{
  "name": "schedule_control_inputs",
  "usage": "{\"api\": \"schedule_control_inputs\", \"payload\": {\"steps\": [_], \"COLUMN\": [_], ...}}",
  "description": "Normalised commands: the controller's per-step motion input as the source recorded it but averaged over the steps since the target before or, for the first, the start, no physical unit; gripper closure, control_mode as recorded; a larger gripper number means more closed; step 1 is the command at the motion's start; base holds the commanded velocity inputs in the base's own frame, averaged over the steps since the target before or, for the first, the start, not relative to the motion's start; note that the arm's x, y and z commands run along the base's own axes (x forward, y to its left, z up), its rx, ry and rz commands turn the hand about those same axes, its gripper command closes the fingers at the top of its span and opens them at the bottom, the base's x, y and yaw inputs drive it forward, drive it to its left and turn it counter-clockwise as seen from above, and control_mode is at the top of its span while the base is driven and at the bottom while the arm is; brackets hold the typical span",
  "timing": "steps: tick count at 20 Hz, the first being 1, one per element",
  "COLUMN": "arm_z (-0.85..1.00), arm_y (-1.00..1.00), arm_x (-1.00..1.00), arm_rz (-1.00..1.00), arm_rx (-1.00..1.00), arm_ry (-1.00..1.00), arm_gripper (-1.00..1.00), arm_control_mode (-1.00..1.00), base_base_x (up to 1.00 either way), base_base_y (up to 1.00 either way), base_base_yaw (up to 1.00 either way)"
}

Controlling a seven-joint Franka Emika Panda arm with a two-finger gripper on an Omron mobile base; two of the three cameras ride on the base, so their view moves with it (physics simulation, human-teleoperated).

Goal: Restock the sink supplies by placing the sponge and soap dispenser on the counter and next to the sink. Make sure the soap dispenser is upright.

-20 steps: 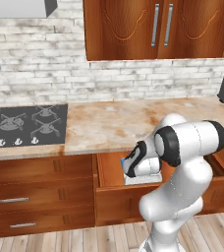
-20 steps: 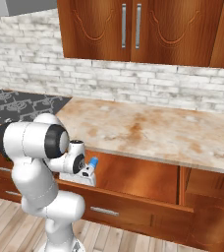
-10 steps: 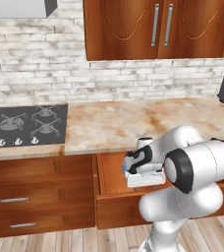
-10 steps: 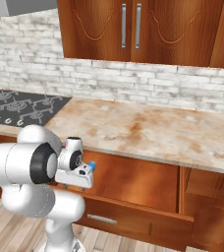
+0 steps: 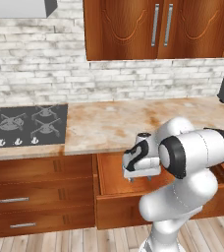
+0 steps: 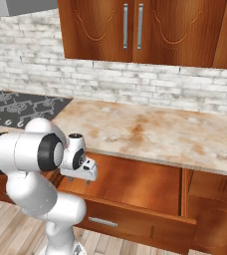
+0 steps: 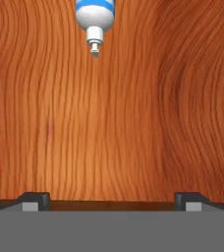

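You are looking at a white robot arm reaching down into an open wooden drawer [image 5: 115,178] just under the table [image 5: 133,123]. Its gripper [image 7: 109,199] is pointing down at the drawer floor, with the two dark fingertips [image 7: 34,199] standing as wide apart as they go and nothing between them. In the left base view the gripper [image 5: 139,172] is hanging above the drawer's left part; in the right base view the gripper [image 6: 83,172] is sitting over the drawer's left end.

The soap dispenser [image 7: 95,19] is lying on its side on the drawer floor, well ahead of the gripper and slightly toward its left finger, at the top edge of the hand view. Its white pump nozzle is pointing back toward the gripper, and its blue-and-white body is running out of the picture. The gripper is not touching it.

The table above the gripper is showing beige marble with rust blotches. A black gas hob [image 5: 23,124] is sitting on it, off beyond the left end of the drawer.
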Motion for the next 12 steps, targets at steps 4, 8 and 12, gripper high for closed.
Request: {"api": "schedule_control_inputs", "payload": {"steps": [4, 8, 12], "arm_z": [-0.01, -0.21, -0.26], "arm_y": [0.06, 0.04, 0.13], "arm_x": [0.63, 0.52, 0.46], "arm_rz": [0.03, 0.07, 0.06], "arm_rx": [0.0, 0.0, 0.0], "arm_ry": [-0.16, -0.05, -0.02], "arm_gripper": [-1.0, -1.0, -1.0], "arm_control_mode": [-1.0, -1.0, -1.0], "base_base_x": [0.0, 0.0, 0.0], "base_base_y": [0.0, 0.0, 0.0], "base_base_yaw": [0.0, 0.0, 0.0]}}
